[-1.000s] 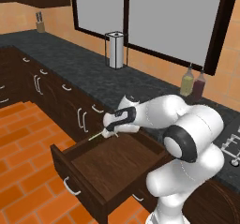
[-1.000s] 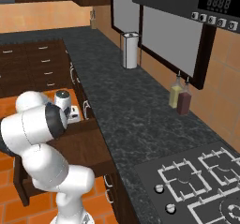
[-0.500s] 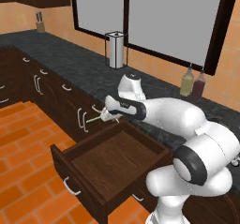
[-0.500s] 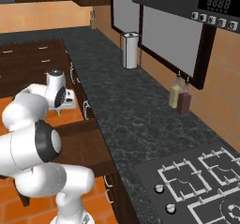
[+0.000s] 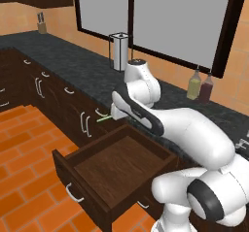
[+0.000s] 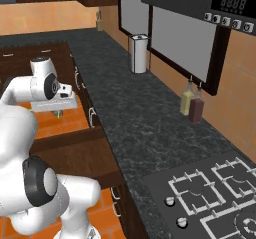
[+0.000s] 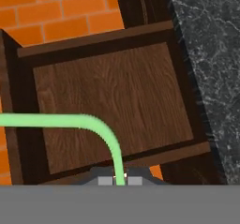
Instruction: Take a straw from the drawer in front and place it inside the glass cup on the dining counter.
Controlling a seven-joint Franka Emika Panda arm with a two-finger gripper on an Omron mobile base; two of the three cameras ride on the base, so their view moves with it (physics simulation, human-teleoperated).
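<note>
The straw (image 5: 103, 119) is pinched at one end in the clenched gripper (image 5: 115, 113), raised above the open drawer's (image 5: 114, 165) back edge. Held so near its tip, it could swivel or slip out during a wide swing.

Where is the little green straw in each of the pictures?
Left base view: the straw sticks out left of the arm, above the open drawer.
Right base view: a tiny green bit under the hand, left of centre.
Hand view: a bent green line, lower left.
Shared landmark: the drawer.
</note>
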